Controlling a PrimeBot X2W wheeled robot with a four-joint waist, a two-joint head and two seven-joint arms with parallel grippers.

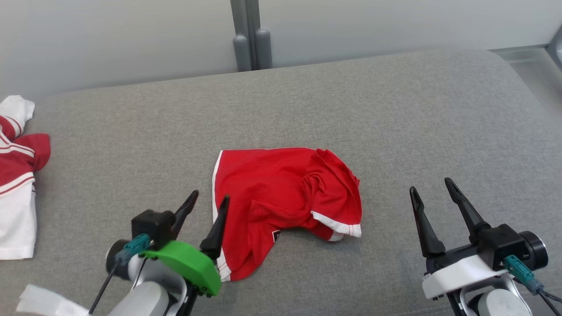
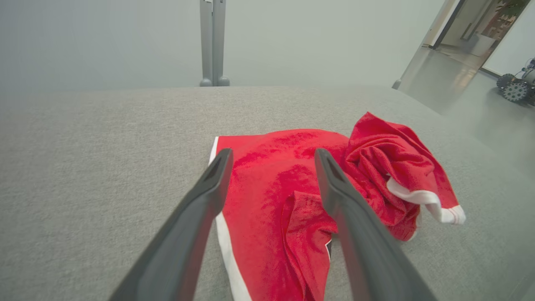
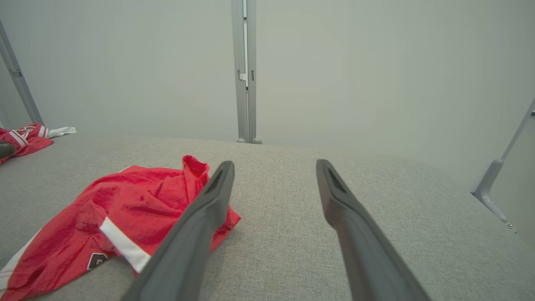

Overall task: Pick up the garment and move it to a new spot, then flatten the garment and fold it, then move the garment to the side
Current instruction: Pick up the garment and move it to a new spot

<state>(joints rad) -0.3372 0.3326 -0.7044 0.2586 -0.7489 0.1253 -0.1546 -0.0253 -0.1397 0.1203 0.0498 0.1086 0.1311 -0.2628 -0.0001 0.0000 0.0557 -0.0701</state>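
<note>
Past the garment [image 2: 267,175], the left wrist view catches a wheeled machine [image 2: 515,87].

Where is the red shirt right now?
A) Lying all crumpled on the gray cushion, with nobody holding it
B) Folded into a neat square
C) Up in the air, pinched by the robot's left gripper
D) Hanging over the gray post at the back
A: the red shirt lies bunched on the gray cushion, while the left gripper and right gripper are both open and hold nothing.

garment [image 1: 272,193]: red, white trim | surface [image 1: 395,109]: grey | side clothing [image 1: 17,166]: red-white striped
</note>
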